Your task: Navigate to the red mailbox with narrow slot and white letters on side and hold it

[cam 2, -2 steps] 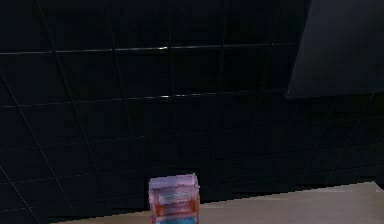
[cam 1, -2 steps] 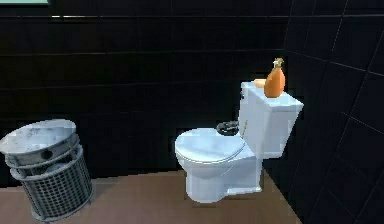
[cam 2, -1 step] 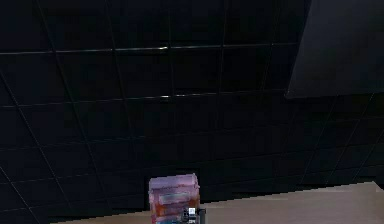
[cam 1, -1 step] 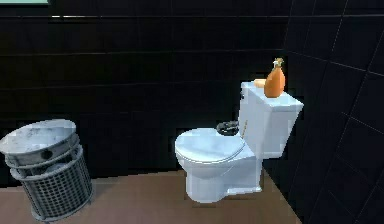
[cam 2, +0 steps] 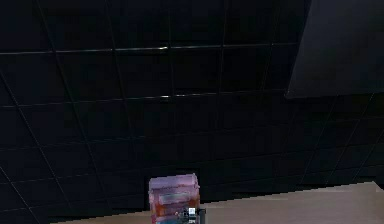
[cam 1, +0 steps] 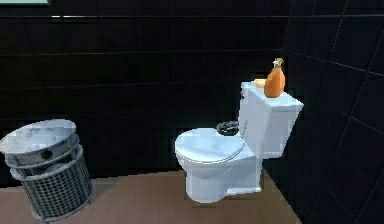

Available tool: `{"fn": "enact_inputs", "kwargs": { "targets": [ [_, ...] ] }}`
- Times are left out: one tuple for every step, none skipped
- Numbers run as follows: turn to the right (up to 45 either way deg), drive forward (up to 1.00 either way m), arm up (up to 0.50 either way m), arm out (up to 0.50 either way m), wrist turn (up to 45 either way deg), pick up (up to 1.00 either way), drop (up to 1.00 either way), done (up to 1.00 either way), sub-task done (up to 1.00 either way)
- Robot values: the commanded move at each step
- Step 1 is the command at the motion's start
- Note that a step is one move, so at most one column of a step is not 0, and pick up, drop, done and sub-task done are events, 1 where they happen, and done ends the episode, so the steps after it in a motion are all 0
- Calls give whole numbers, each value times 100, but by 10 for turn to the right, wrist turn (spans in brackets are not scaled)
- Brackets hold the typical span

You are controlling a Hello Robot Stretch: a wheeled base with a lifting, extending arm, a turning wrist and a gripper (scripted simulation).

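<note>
Black-tiled bathroom: mesh bin (cam 1: 45, 165) beside toilet (cam 1: 225, 150), orange bottle (cam 1: 274, 78) atop

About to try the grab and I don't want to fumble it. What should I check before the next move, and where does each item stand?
1. Reddish box in sight on the arm's side: ok.
2. Slot and white letters confirm it as the mailbox: cannot tell.
3. Pincer lined up on the box: cannot tell.
4. Pincer holding anything: cannot tell.
5. Room to drive forward: not ok, toilet and bin stand ahead.
</note>
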Motion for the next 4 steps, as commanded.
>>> {"fn": "enact_inputs", "kwargs": {
  "targets": [
    [0,0,0,0,450,0,0,0,0],
    [0,0,0,0,450,0,0,0,0],
    [0,0,0,0,0,100,0,0,0],
    [0,0,10,0,0,0,0,0,0]
  ]
}}
